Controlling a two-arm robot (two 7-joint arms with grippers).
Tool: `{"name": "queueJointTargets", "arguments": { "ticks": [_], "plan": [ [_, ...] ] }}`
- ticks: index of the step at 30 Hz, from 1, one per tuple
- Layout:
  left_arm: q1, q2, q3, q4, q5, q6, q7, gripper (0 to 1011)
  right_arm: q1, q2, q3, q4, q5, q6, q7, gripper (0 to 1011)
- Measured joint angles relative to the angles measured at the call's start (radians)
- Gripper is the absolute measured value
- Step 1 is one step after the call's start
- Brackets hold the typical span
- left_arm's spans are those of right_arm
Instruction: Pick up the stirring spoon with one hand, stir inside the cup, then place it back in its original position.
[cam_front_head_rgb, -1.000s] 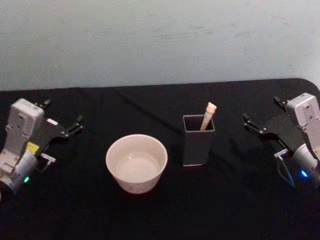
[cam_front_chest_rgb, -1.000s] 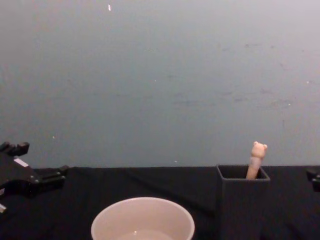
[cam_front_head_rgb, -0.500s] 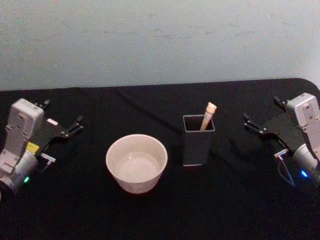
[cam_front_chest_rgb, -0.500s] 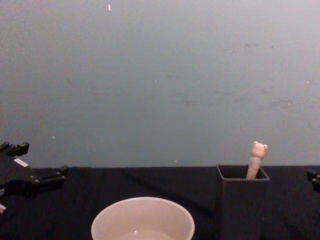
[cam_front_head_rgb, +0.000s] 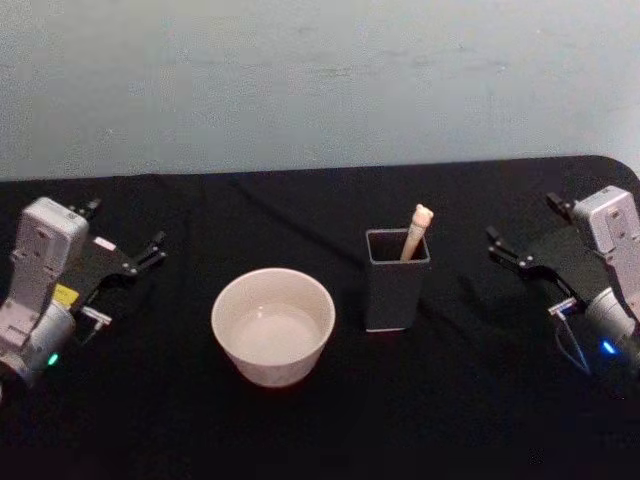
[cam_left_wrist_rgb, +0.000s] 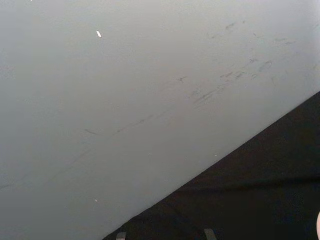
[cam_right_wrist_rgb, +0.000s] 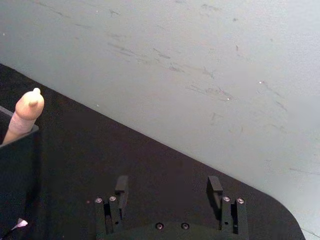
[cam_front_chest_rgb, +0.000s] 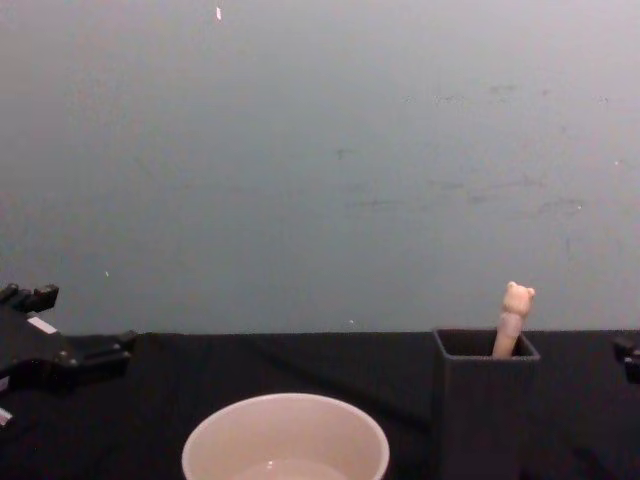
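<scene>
The stirring spoon (cam_front_head_rgb: 416, 232) stands in a dark grey square holder (cam_front_head_rgb: 396, 285) at the table's middle right, its bear-shaped head (cam_front_chest_rgb: 516, 298) poking above the rim; its bowl is hidden inside. The cream-white cup (cam_front_head_rgb: 272, 326) sits to the holder's left, also visible low in the chest view (cam_front_chest_rgb: 285, 442). My left gripper (cam_front_head_rgb: 125, 226) rests open at the far left, well away from the cup. My right gripper (cam_front_head_rgb: 522, 218) is open at the far right, apart from the holder. In the right wrist view its gripper (cam_right_wrist_rgb: 167, 185) holds nothing, with the spoon's head (cam_right_wrist_rgb: 26, 111) off to one side.
A black cloth covers the table (cam_front_head_rgb: 470, 420). A pale blue-grey wall (cam_front_head_rgb: 320, 80) rises behind its back edge, and the table's rounded back right corner (cam_front_head_rgb: 622, 166) lies close to the right arm. Bare cloth lies between each gripper and the cup and holder.
</scene>
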Motion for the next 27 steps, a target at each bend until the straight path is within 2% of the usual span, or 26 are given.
{"name": "queueJointTargets", "arguments": {
  "ticks": [27],
  "plan": [
    [0.000, 0.000, 0.000, 0.000, 0.000, 0.000, 0.000, 1001, 0.000, 0.000, 0.000, 0.000, 0.000, 0.000, 0.000, 1002]
  ]
}}
